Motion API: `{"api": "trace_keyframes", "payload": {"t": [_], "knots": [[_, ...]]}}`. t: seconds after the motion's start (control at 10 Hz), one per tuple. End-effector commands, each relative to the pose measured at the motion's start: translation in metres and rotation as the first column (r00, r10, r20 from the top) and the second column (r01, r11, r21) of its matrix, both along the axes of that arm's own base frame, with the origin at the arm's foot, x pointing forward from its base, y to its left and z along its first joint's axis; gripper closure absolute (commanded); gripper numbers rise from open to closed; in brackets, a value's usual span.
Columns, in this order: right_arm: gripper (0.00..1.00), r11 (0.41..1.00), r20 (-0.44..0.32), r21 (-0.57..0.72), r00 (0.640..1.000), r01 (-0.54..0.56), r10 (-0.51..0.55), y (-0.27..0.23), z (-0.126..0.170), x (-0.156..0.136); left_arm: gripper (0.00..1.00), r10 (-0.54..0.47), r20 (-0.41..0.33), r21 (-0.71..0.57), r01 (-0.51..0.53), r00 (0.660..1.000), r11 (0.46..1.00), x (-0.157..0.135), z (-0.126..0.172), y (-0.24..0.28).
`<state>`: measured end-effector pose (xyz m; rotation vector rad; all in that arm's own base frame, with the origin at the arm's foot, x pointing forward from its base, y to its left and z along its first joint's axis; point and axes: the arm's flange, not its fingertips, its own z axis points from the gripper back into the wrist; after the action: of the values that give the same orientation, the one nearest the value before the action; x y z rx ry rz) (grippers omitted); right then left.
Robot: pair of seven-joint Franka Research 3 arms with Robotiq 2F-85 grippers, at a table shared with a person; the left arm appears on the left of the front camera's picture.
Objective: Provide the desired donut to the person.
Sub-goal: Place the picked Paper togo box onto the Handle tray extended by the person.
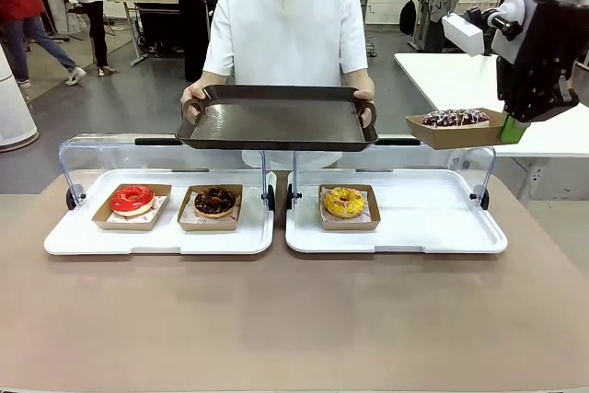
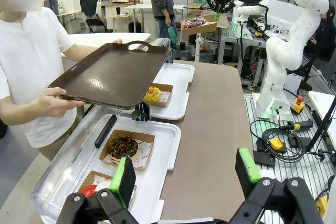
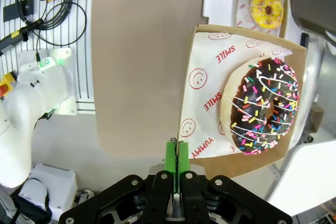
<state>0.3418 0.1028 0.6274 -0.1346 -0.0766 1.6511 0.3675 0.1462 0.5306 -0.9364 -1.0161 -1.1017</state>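
- Right gripper is clamped on the right edge of a cardboard tray, pads pressed together on the thin wall, holding it in the air above the right end of the table.
- Sprinkled chocolate donut sits in that cardboard tray on a printed paper liner, out past the fingertips on the side away from the grip.
- The cardboard tray's free end is just beside the right rim of the dark brown tray, with a small gap between them.
- The person holds the brown tray level by both handles, above the raised clear covers; its surface is bare.
- Below, the right white tray carries a yellow donut at its left, with its right half bare.
- The left white tray holds a red donut and a chocolate donut.
- Left gripper hangs with its fingers wide apart and nothing between them, off beyond the left tray's outer end.
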Motion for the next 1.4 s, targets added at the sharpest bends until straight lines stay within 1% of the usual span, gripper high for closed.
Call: {"api": "trace_keyframes", "payload": {"t": [0.0, 0.3, 0.4, 0.5, 0.6, 0.7, 0.8, 1.0, 1.1, 1.3], "knots": [[1.00, 1.000, -0.001, -0.011, 1.000, 0.011, -0.011, 0.001, -0.002, -0.003, 0.00, -0.003, 0.006, -0.009, 0.003, 1.000, 1.000, -0.001, 0.001, 0.000], [1.00, 1.000, -0.001, -0.011, 1.000, 0.011, -0.011, 0.001, -0.002, -0.003, 0.00, -0.003, 0.006, -0.009, 0.003, 1.000, 1.000, -0.001, 0.001, 0.000], [0.98, 1.000, 0.000, 0.000, 1.000, 0.000, 0.000, 0.000, 0.000, 0.000, 0.00, -0.003, 0.006, -0.009, 0.003, 1.000, 1.000, -0.001, 0.001, 0.000], [0.98, 1.000, 0.020, -0.002, 1.000, 0.024, -0.024, 0.006, 0.010, 0.001, 0.00, -0.003, 0.006, -0.009, 0.003, 1.000, 1.000, -0.001, 0.001, 0.000], [0.98, 1.000, 0.040, -0.004, 0.999, 0.023, -0.023, 0.016, 0.025, 0.005, 0.00, -0.003, 0.006, -0.009, 0.003, 1.000, 1.000, -0.001, 0.001, 0.000], [0.98, 1.000, 0.061, -0.012, 0.998, 0.022, -0.022, 0.031, 0.043, 0.020, 0.00, -0.003, 0.006, -0.009, 0.003, 1.000, 1.000, -0.001, 0.001, 0.000], [0.98, 1.000, 0.059, -0.006, 0.998, 0.011, -0.011, 0.042, 0.053, 0.031, 0.00, -0.003, 0.006, -0.009, 0.003, 1.000, 1.000, -0.001, 0.001, 0.000], [0.98, 1.000, 0.053, 0.001, 0.999, 0.013, -0.013, 0.078, 0.069, 0.062, 0.00, -0.003, 0.006, -0.009, 0.003, 1.000, 1.000, -0.001, 0.001, 0.000], [0.98, 1.000, 0.058, 0.002, 0.998, 0.005, -0.005, 0.099, 0.073, 0.081, 0.00, -0.003, 0.006, -0.009, 0.003, 1.000, 1.000, -0.001, 0.001, 0.000], [0.98, 1.000, 0.065, 0.005, 0.998, 0.006, -0.006, 0.144, 0.069, 0.116, 0.00, -0.003, 0.006, -0.009, 0.003, 1.000, 1.000, -0.001, 0.001, 0.000]]}}
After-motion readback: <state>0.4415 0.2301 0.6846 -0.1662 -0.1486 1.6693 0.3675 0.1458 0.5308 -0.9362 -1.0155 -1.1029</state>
